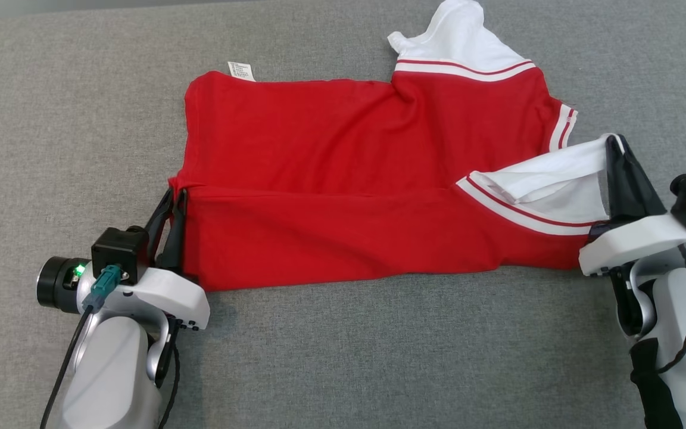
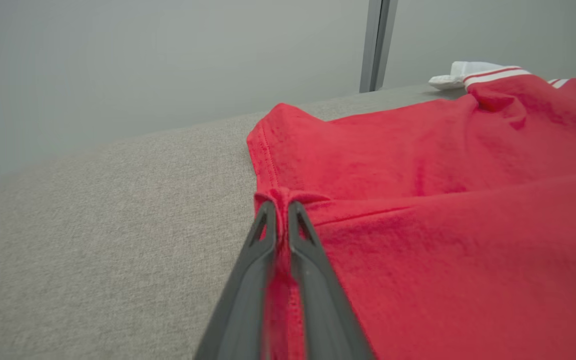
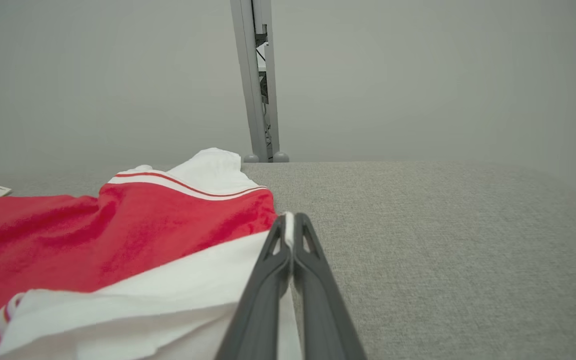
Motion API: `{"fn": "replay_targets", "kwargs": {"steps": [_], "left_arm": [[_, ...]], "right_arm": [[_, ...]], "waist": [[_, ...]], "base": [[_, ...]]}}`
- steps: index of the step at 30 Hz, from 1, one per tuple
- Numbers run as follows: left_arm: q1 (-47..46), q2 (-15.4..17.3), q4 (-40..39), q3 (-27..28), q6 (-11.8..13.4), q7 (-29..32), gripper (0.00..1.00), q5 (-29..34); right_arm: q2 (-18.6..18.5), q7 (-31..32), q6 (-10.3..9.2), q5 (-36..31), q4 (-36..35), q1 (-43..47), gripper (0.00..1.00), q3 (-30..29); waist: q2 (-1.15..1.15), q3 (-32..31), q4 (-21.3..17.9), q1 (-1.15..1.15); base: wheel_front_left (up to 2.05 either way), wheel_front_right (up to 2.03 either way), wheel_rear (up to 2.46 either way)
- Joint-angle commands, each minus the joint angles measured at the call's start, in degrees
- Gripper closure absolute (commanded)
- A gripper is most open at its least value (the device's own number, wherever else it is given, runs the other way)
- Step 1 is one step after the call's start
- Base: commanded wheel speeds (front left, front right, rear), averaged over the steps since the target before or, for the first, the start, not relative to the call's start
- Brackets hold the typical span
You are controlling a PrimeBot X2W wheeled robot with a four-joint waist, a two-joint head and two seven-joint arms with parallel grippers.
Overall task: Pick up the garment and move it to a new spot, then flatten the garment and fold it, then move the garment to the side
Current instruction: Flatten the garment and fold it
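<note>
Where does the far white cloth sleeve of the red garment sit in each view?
Head view: far white sleeve, top edge, right of centre.
Left wrist view: the sleeve, upper right, beyond the red garment.
Right wrist view: the sleeve, left of centre, below the grey post.
Shared landmark: the red-striped white band bordering it.

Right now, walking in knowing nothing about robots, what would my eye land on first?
A bright red garment with white, red-striped trim lies spread across the grey fabric surface. The left gripper pinches its red left edge, and the right gripper pinches a white sleeve at the right, both pairs of dark fingers closed on cloth.
</note>
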Motion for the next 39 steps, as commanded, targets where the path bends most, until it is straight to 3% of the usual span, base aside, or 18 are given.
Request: {"fn": "replay_targets", "kwargs": {"steps": [1, 2, 13, 25, 26, 27, 31, 39], "left_arm": [[-0.9, 0.1, -0.1, 0.0, 0.5, -0.1, 0.14, 0.5], [-0.8, 0.0, -0.2, -0.1, 0.8, -0.1, 0.0, 0.6], [6.6, -0.9, -3.9, 0.8, 3.6, -0.1, 0.0, -1.8], [10.9, -1.3, -4.9, 1.1, 4.4, -0.1, 0.0, -3.9], [10.8, -1.3, -4.9, 0.9, 4.4, -0.1, 0.0, -3.9], [10.6, -1.4, -4.9, 0.7, 4.5, -0.1, 0.0, -3.9], [9.9, -1.3, -4.2, 0.3, 4.5, -0.1, 0.0, -5.2], [10.2, -1.4, -2.3, 0.8, 4.7, -0.1, 0.0, -7.3]], "right_arm": [[-0.1, 0.0, -0.02, 0.3, -0.3, -1.2, 0.0, -0.6], [0.2, 0.0, -0.02, 0.5, -0.4, -1.2, 0.0, -0.6], [0.8, 0.0, -0.02, 2.6, -3.9, 7.2, 0.0, -2.6], [1.8, 0.0, -0.01, 4.3, -0.5, 13.6, 0.0, -1.9], [1.8, 0.0, -0.01, 4.1, 0.2, 13.4, 0.04, -1.7], [1.8, 0.0, -0.01, 4.0, 0.6, 13.1, 0.21, -1.7], [1.9, 0.1, -0.02, 3.8, 3.7, 12.1, 1.0, -0.7], [1.5, 0.1, -0.02, 4.6, 4.7, 11.5, 1.0, -0.4]], "waist": [[0.0, 0.1, 0.1, 0.0], [0.0, 0.2, 0.1, 0.0], [0.0, -1.4, -0.1, 0.0], [0.0, -2.6, -0.9, 0.0], [0.0, -2.5, -0.9, 0.0], [0.0, -2.5, -0.8, 0.0], [0.0, -2.3, -0.4, 0.0], [0.0, -2.8, -0.4, 0.0]], "base": [[0.0, 0.0, 0.0], [0.0, 0.0, 0.0], [0.0, 0.0, 0.0], [0.0, 0.0, 0.0], [0.0, 0.0, 0.0], [0.0, 0.0, 0.0], [0.0, 0.0, 0.0], [0.0, 0.0, 0.0]]}}
